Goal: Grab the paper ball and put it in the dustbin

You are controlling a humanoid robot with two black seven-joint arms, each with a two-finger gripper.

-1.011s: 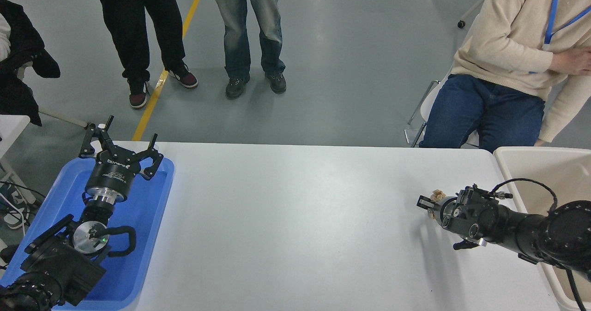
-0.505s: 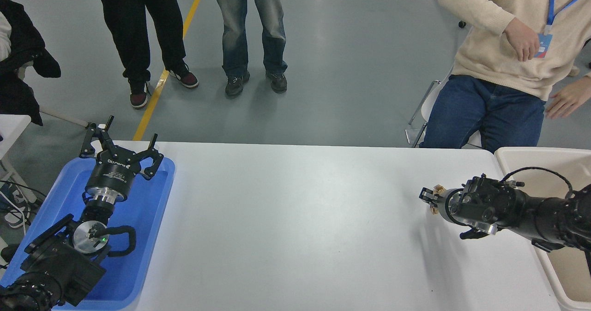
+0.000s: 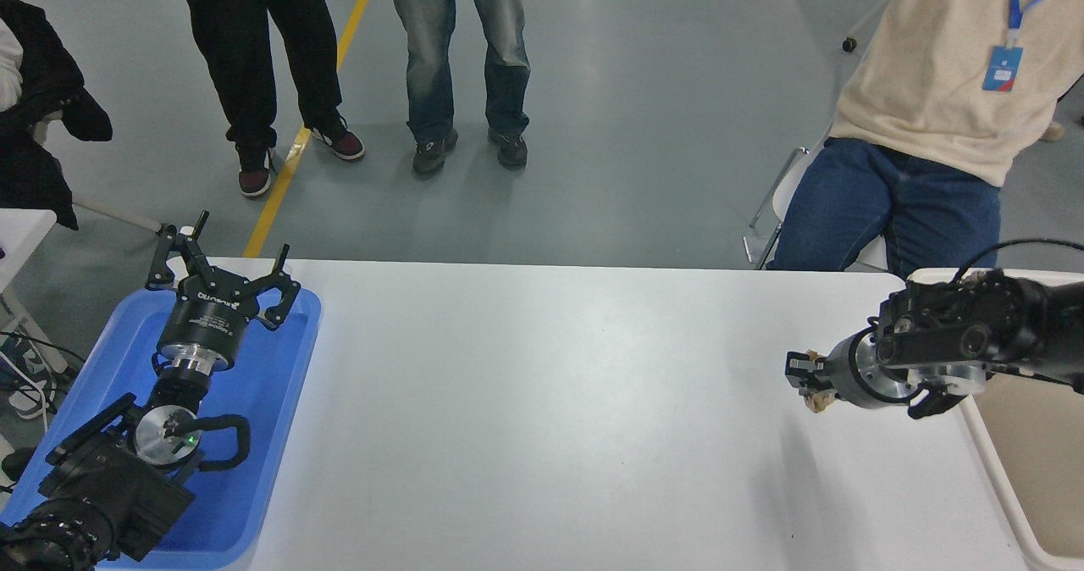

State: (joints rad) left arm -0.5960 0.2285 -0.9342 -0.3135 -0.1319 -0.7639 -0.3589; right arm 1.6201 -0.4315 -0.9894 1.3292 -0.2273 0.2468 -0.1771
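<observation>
My right gripper (image 3: 806,378) is shut on the paper ball (image 3: 818,401), a small tan crumpled wad that shows just below and between the fingers. It is held above the white table (image 3: 550,410) near its right side. The beige dustbin (image 3: 999,461) stands at the table's right edge, to the right of the gripper; the right arm crosses over its far corner. My left gripper (image 3: 222,268) is open and parked over the blue tray (image 3: 262,401) at the lower left.
A person in a cream sweater and jeans (image 3: 923,130) sits at the far right of the table. Two people's legs (image 3: 373,63) stand on the grey floor beyond the table. A black garment (image 3: 42,113) hangs at the far left.
My right arm has swung up and to the right with the paper ball, now crossing the dustbin's far corner. The seated person has raised both arms out of view.
</observation>
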